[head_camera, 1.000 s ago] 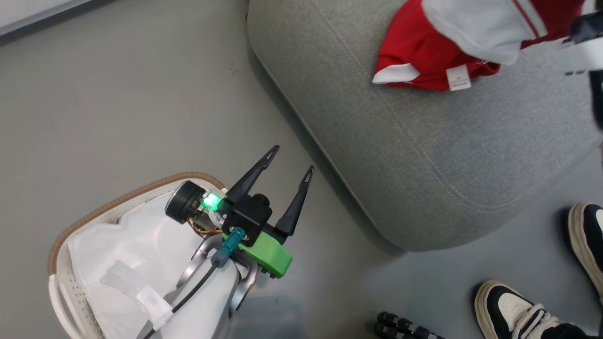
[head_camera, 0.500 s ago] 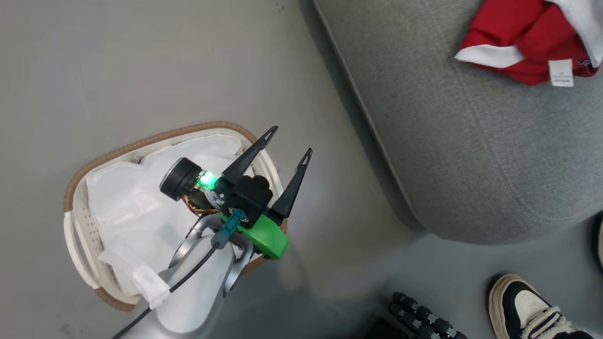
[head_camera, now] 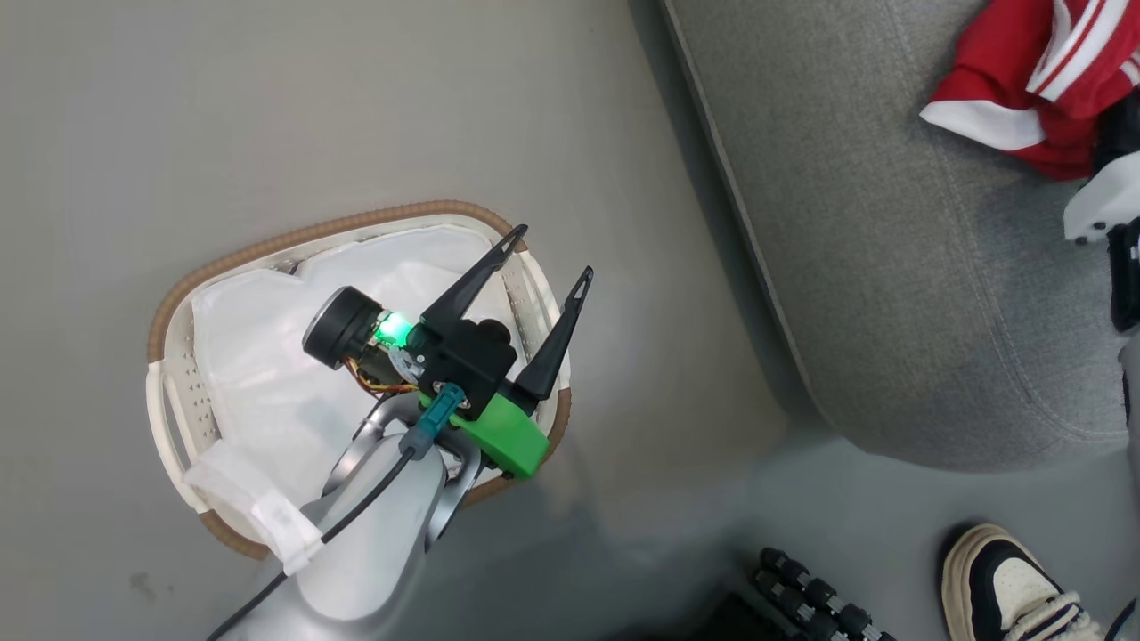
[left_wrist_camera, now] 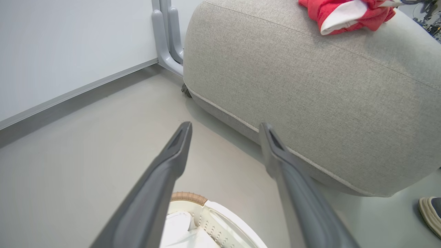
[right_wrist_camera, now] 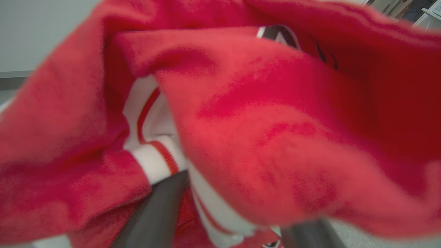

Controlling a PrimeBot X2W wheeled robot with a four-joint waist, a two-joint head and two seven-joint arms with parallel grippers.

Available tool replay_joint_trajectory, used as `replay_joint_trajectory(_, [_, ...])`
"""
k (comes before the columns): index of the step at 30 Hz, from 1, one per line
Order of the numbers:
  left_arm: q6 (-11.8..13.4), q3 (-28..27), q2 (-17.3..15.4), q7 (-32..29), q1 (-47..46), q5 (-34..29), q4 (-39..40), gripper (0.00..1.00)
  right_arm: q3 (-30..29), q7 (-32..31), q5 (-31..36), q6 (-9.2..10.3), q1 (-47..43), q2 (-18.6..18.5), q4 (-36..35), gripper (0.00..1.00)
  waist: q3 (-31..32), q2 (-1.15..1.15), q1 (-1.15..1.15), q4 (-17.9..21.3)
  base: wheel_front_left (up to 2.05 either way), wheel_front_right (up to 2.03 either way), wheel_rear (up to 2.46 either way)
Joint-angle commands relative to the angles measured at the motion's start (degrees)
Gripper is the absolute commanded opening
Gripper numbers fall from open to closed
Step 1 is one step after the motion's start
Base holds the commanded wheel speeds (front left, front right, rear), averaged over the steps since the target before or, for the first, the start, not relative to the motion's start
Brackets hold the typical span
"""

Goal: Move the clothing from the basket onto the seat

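The red clothing (head_camera: 1006, 71) with white stripes lies bunched on the grey seat (head_camera: 891, 267) at the upper right of the head view. My right arm's white wrist housing (head_camera: 1100, 200) sits just beside it. In the right wrist view the clothing (right_wrist_camera: 258, 120) drapes over my right fingers (right_wrist_camera: 158, 210), which stand apart at their bases with the tips hidden. My left gripper (head_camera: 550, 253) hangs open and empty over the white basket (head_camera: 267, 245), which holds a white liner (head_camera: 258, 356). The left wrist view has the open left gripper (left_wrist_camera: 225, 126), the basket (left_wrist_camera: 220, 224), seat (left_wrist_camera: 310, 86) and clothing (left_wrist_camera: 344, 13).
A person's shoe (head_camera: 1006, 588) stands on the grey floor by the seat's near corner, also seen as a shoe (left_wrist_camera: 430, 213). A black ridged object (head_camera: 810, 596) lies at the bottom edge. A white wall (left_wrist_camera: 69, 51) and grey metal leg (left_wrist_camera: 165, 38) stand behind the seat.
The head camera has swung left, bringing the whole basket into the picture and pushing the seat and clothing toward the right edge. My left gripper stays open over the basket.
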State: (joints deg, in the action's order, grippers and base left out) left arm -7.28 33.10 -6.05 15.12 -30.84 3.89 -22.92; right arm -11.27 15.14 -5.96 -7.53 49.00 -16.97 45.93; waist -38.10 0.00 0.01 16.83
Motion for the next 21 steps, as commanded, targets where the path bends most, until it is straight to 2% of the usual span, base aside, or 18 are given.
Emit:
replay_joint_trajectory(1, [0.16, -0.46, 0.21, 0.04, 0.52, 0.44, -0.16, 1.00, -0.51, 0.00, 0.28, 0.08, -2.31, 0.50, -0.82, 1.00, 2.29, 0.00, -0.01, 0.61, 0.00, 0.00, 0.00])
replay_joint_trajectory(9, [1.34, -2.86, 0.59, 0.04, 4.02, 1.45, -0.19, 1.00, -2.03, 0.01, 0.87, 0.08, -11.92, 2.79, -7.04, 1.00, 9.00, 0.00, -0.01, 0.08, 0.00, 0.00, 0.00])
replay_joint_trajectory(18, [3.93, -8.39, 0.93, 0.04, 9.16, 2.61, 0.65, 1.00, 2.34, 0.02, -0.24, 0.08, -19.89, 5.64, -14.19, 1.00, 15.72, 0.00, -0.01, -3.26, 0.00, 0.00, 0.00])
replay_joint_trajectory(21, [5.26, -10.97, 1.20, 0.04, 10.83, 2.93, 1.20, 1.00, 4.19, 0.01, -1.05, 0.07, -21.46, 7.81, -16.84, 1.00, 17.61, 0.00, -0.01, -5.13, 0.00, 0.00, 0.00])
